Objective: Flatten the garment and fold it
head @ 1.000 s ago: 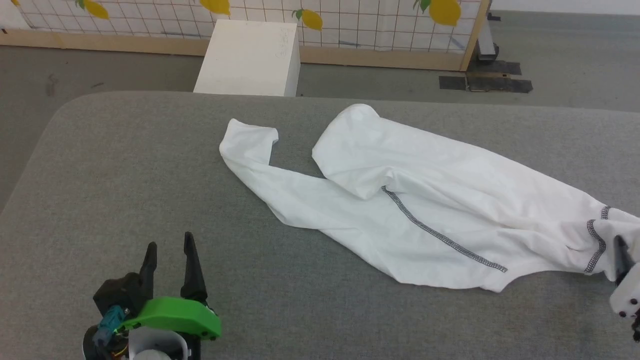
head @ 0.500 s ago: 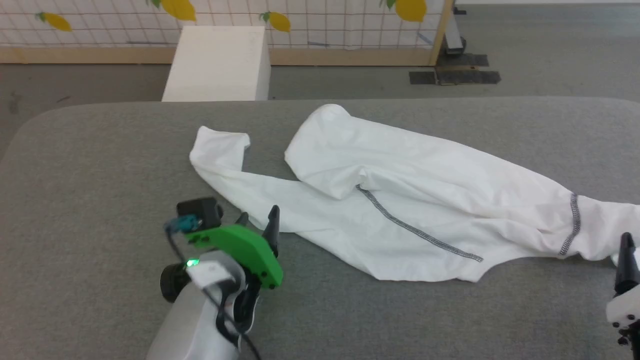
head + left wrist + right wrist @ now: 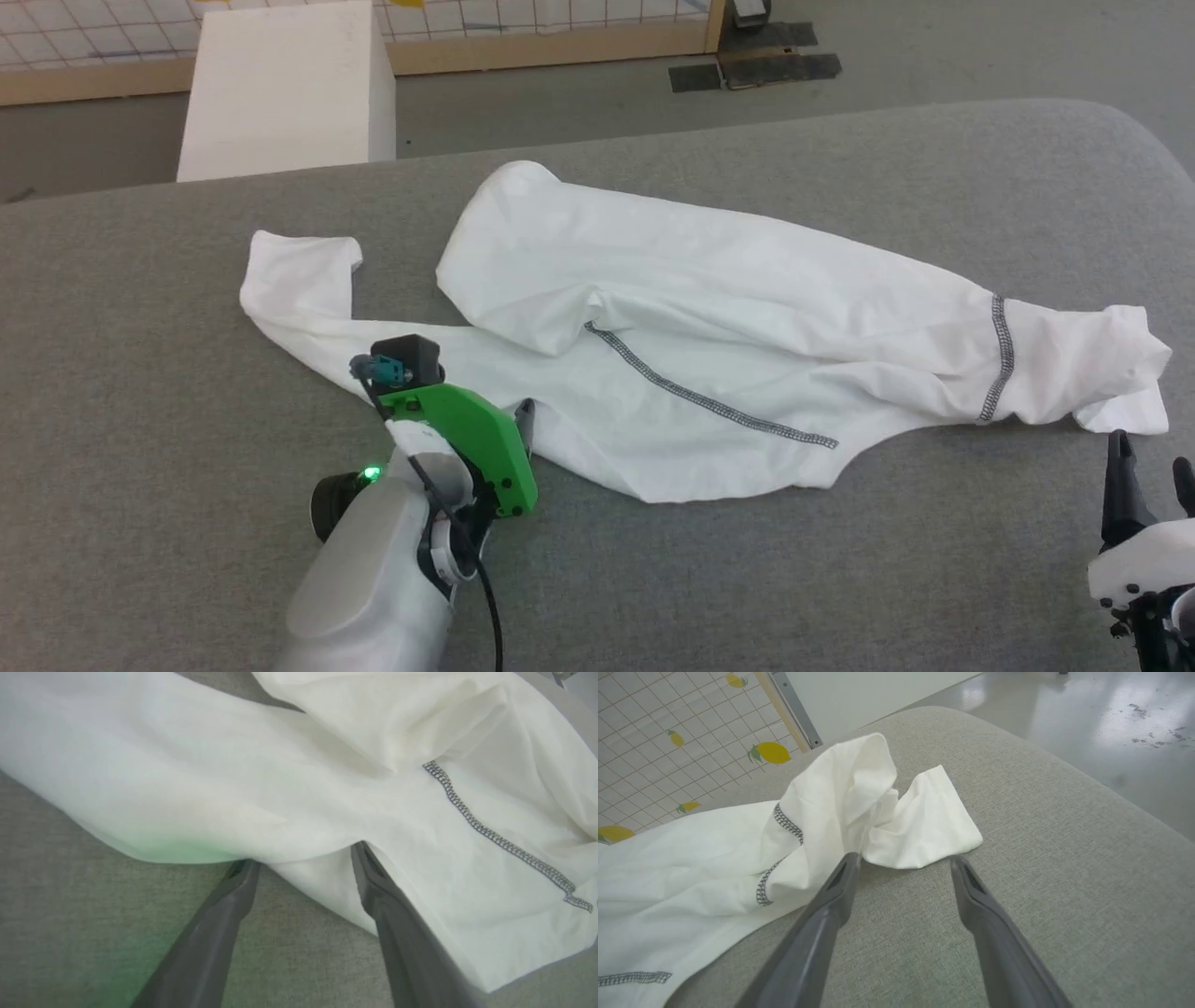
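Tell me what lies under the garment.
The garment rests on the grey padded table, visible all around its edges. Its dark stitched seam runs in under a folded-over flap. Anything else beneath the cloth is covered.

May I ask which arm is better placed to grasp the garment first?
Likely left: the left gripper, open, straddles the garment at its near edge, while the open right gripper merely nears its crumpled end.

Garment on table, box behind

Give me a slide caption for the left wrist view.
Open left hand at the edge of the white garment with zigzag stitching, on a grey fabric surface.
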Available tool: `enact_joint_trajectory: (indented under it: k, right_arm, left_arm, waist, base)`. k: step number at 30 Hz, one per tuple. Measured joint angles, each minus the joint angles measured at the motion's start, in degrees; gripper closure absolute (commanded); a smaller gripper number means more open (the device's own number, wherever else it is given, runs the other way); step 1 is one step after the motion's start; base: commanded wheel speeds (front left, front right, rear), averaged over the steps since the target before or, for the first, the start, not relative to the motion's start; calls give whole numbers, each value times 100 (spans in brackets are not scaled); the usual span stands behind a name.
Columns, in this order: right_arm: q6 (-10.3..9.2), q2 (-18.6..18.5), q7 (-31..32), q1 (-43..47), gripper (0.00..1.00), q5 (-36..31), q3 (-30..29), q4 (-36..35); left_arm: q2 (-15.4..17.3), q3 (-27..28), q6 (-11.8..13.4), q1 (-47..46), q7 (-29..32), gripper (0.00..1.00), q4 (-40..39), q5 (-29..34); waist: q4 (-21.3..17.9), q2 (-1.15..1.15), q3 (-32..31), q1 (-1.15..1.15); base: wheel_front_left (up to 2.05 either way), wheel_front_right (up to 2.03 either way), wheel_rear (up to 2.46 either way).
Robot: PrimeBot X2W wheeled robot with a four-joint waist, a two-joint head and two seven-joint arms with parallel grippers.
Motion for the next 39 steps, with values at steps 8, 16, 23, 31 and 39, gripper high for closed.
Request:
enact_joint_trajectory:
  k: [8, 16, 23, 31, 39]
  right_arm:
    - [0, -1, -29, 2, 0, -9, 78, 77]
    - [0, 2, 43, 48, 0, -115, 85, 51]
    - [0, 1, 193, 119, 0, -152, 220, 2]
    - [0, 2, 336, 119, 0, -152, 465, -18]
    - [0, -5, 1256, -133, 0, -511, 1101, -387]
  left_arm:
    - [25, 349, -234, 131, -695, 100, -29, -314]
    - [438, 1235, 67, 1065, -1141, 100, -984, -753]
    - [698, 1952, 642, 1895, -1303, 100, -1700, -935]
    - [858, 1728, 691, 2014, -1234, 0, -2178, -745]
    - [1361, 1669, 759, 2374, -3181, 0, -2925, 622]
  waist:
    - [83, 0, -23, 0]
    - [489, 0, -205, 0]
    - [950, 0, -333, 0]
    - [1277, 0, -449, 0]
    - [1253, 0, -500, 0]
  base:
    - [0, 0, 0]
    - [0, 0, 0]
    - [0, 0, 0]
    - [0, 0, 0]
    - [0, 0, 0]
